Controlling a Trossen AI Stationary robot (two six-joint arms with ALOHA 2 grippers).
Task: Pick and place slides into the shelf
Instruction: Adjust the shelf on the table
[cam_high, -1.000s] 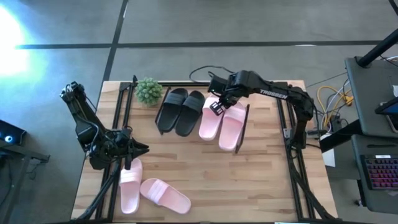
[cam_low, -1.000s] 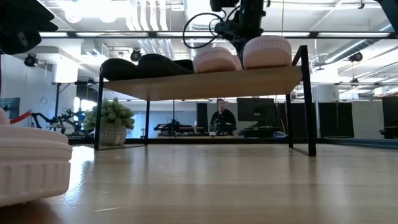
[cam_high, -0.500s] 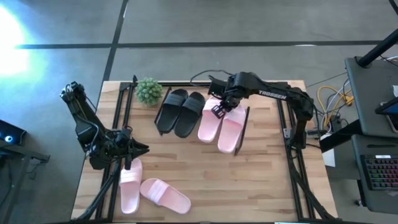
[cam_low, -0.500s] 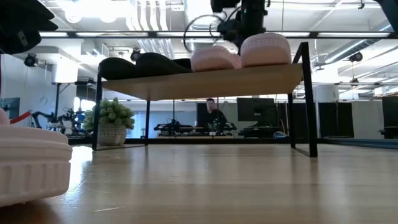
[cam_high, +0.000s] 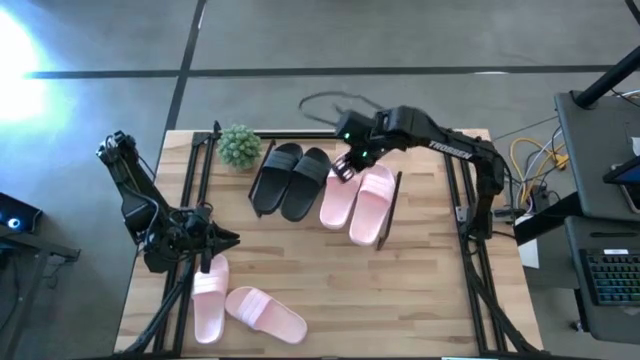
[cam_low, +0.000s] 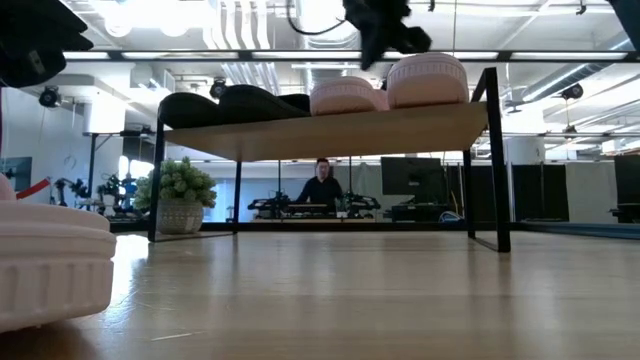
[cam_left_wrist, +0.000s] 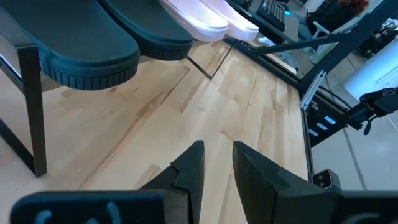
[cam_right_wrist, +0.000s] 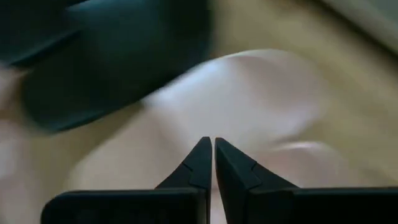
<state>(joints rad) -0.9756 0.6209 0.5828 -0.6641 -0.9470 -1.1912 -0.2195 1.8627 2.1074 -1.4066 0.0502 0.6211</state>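
Observation:
The shelf (cam_low: 330, 133) stands at the table's far middle. On its top plank lie two black slides (cam_high: 290, 180) and two pale pink slides (cam_high: 358, 200), side by side on their soles; the heels of all four show in the left wrist view (cam_left_wrist: 87, 59). Two more pink slides (cam_high: 245, 305) lie on the table's near left. My right gripper (cam_high: 345, 165) hovers shut above the far end of the left pink shelf slide (cam_right_wrist: 249, 106), clear of it in the low view (cam_low: 385, 25). My left gripper (cam_left_wrist: 216, 163) waits well above the table's left, slightly open.
A small potted plant (cam_high: 240, 146) stands at the table's far left, beside the shelf. Black frame rails (cam_high: 195, 180) run along both sides of the table. A cable loops behind the far edge (cam_high: 320, 103). Bare wood lies between the shelf and the near slides. A person stands far behind.
My right gripper has risen off the pink slides on the shelf, moved a little toward the table's far left and turned. The slides on the shelf stay in their row.

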